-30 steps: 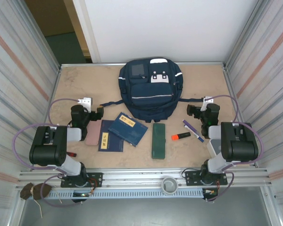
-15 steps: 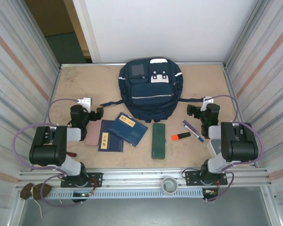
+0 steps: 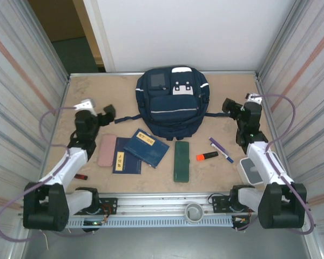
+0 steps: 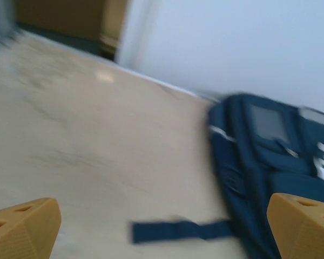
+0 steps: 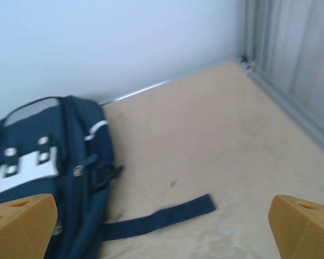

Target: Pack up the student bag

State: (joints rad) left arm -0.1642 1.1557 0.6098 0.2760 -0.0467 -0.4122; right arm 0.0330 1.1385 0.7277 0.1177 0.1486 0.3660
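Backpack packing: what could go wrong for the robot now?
The left hand and right hand are open near the student bag and its loose straps. One could snag a strap and drag the bag. The navy notebooks overlap, so lifting one might shift the other.

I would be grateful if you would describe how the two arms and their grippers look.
Both arms have black joint housings and white links; the left arm and right arm each trail a looping pale-purple cable. The left gripper and right gripper look black from above. In the wrist views the fingertips are blocky and yellow-orange, with small recesses.
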